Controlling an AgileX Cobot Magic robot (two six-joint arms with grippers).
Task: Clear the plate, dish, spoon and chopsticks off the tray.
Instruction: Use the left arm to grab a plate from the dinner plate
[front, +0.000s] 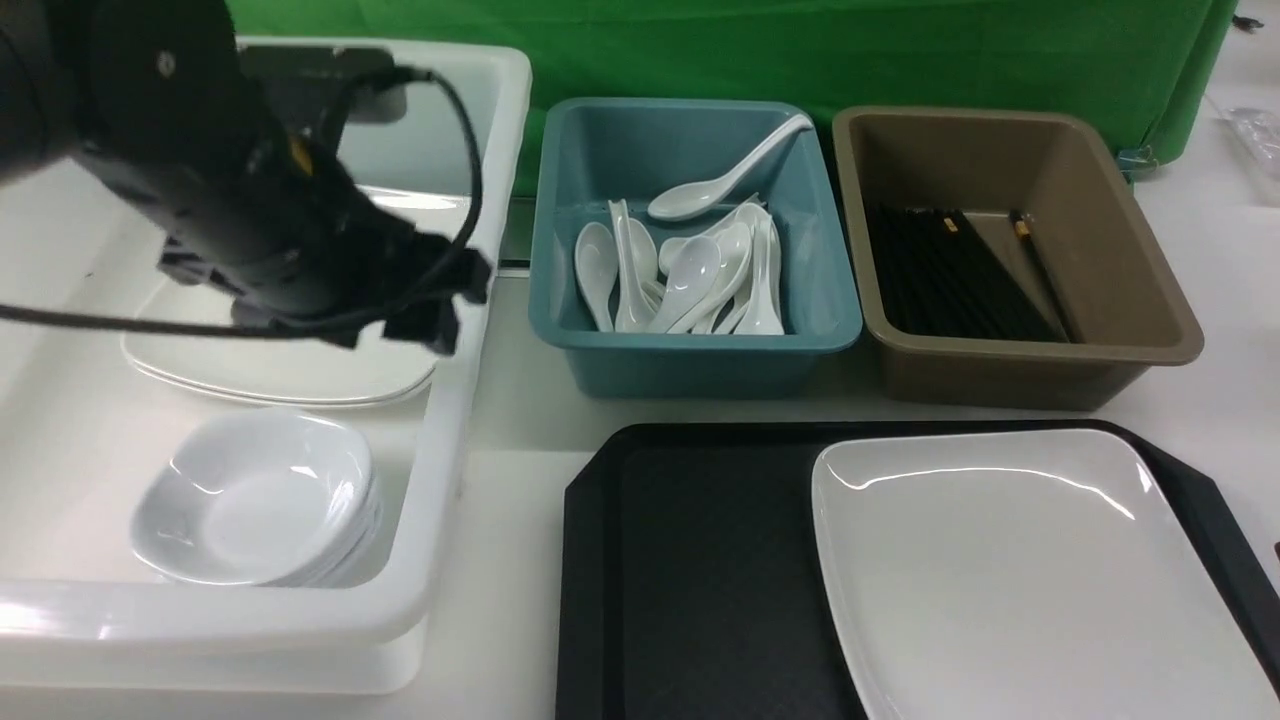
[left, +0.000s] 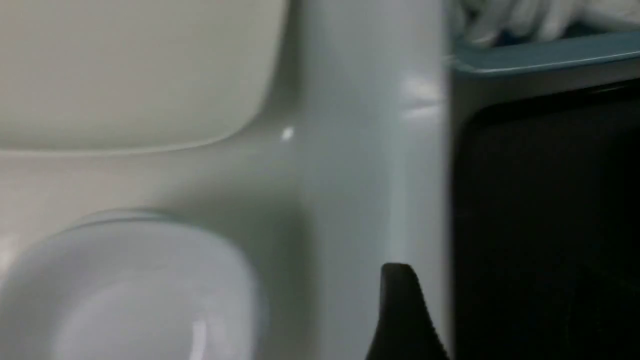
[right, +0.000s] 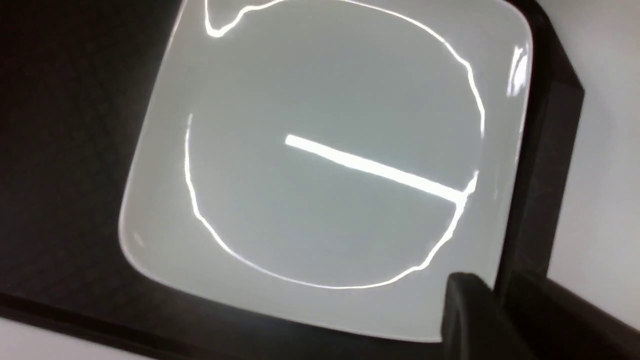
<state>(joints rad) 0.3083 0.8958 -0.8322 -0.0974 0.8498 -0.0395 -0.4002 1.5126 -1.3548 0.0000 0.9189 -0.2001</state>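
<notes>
The plate (front: 1010, 570) lies flat on the tray's (front: 700, 580) right half, by its far rim; left half bare. Left claw (front: 448, 302) hangs spread over the white tub (front: 445, 470); right claw (right: 467, 320): above the plate, cannot tell whether open or closed.

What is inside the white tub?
In the white tub, a stack of small white dishes sits at the near end; behind it lie flat white plates, partly covered by the left arm.

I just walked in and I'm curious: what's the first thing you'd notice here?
Probably the big white plate lying on the black tray in front. Then the left gripper hanging over the white tub, and the teal tub full of white spoons behind.
</notes>
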